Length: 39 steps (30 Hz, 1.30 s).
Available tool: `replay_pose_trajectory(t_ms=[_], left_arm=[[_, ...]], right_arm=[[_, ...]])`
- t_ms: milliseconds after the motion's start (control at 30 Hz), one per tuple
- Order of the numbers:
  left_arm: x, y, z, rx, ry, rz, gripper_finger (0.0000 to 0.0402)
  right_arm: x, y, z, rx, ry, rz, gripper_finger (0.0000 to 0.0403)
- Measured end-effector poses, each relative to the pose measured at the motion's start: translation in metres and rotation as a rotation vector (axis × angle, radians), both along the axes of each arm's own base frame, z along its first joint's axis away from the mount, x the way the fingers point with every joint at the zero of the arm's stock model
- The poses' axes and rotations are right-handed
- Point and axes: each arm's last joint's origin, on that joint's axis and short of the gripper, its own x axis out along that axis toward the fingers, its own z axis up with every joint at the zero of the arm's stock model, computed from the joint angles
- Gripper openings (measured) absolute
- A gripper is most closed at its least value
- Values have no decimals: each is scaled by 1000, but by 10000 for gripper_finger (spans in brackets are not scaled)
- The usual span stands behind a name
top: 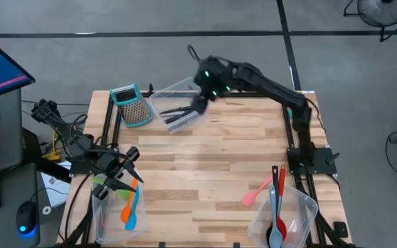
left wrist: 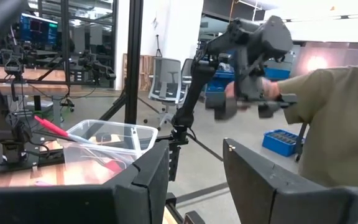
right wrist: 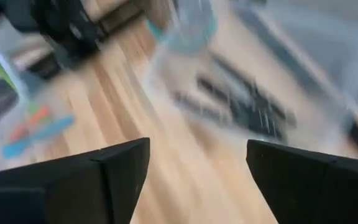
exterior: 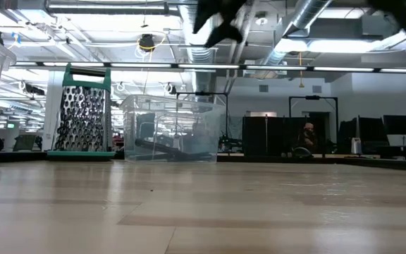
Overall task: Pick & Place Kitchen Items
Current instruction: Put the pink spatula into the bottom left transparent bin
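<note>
A wooden worktop (top: 205, 165) seen from above, with two dark robot arms. The right arm stretches across to the far side, and its pincer (top: 200, 103) hangs over a clear plastic tub (top: 178, 103) that lies there. The pincer's two fingers (right wrist: 104, 180) stand well apart with nothing between them. Inside that tub lie several black-handled utensils (top: 181, 114). Just beside the tub stands a metal box grater with a teal top (top: 131, 105).

At the near left corner the left arm waits, its pincer (top: 119, 176) above another clear tub (top: 105, 213). Its fingers (left wrist: 148, 180) are parted and appear to hold nothing. In that tub lie an orange spatula (top: 127, 210), a blue spatula (top: 134, 213) and something green (top: 102, 186).

At the near right corner a third clear tub (top: 302, 213) holds a red spoon (top: 280, 200) and a grey spoon (top: 274, 220), handles poking out over the rim. A pink spatula (top: 256, 193) lies on the bare wood just beside it.

A person in an olive sleeve (left wrist: 328, 137) stands beyond the worktop.
</note>
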Motion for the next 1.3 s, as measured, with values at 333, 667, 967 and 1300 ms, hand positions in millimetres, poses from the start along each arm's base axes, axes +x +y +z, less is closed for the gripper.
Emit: replay_pose_trajectory(t_ms=[333, 667, 967, 1300], left_arm=[[0, 0, -3, 2, 6, 0, 131], [0, -1, -4, 5, 10, -7, 131], [0, -1, -5, 11, 19, -7, 131], [0, -1, -5, 11, 19, -7, 131]], right_arm=[[-53, 128, -14, -5, 403, -176, 255], [-56, 234, -112, -71, 709, 371, 254], [-70, 278, -182, -109, 795, 700, 254], [-77, 281, -214, 61, 815, 738, 254]])
